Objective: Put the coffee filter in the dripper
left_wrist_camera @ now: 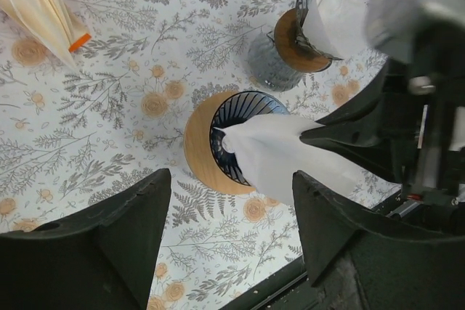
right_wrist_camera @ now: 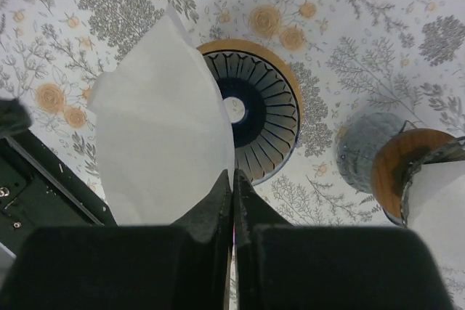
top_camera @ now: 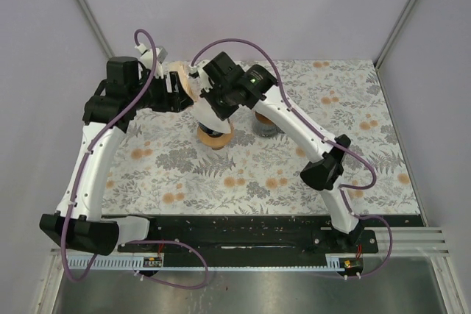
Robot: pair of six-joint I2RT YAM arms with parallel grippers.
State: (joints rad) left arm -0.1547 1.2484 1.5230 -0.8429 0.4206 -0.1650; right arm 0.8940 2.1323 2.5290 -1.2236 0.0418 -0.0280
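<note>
Well, the paper filter [right_wrist_camera: 163, 143] is light, thin and floppy, so it could crumple. The right fingers [right_wrist_camera: 227, 192] pinch its edge at their tips, just above the dripper [right_wrist_camera: 265, 117]. The left fingers [left_wrist_camera: 142, 205] are spread wide, holding nothing.

**Robot test cell, lab setting**

Enclosure: plain pale wall panels [top_camera: 257, 5] on three sides, with aluminium frame posts [top_camera: 81, 5] at 11 and 1 o'clock.
Table [top_camera: 368, 108]: floral-print covering.
At 6 o'clock: black base plate [top_camera: 250, 237] carrying two white-and-black arms [top_camera: 92, 159], with purple cables [top_camera: 176, 281] looping loose.
At 5 o'clock: slotted metal rail [top_camera: 434, 237].
</note>
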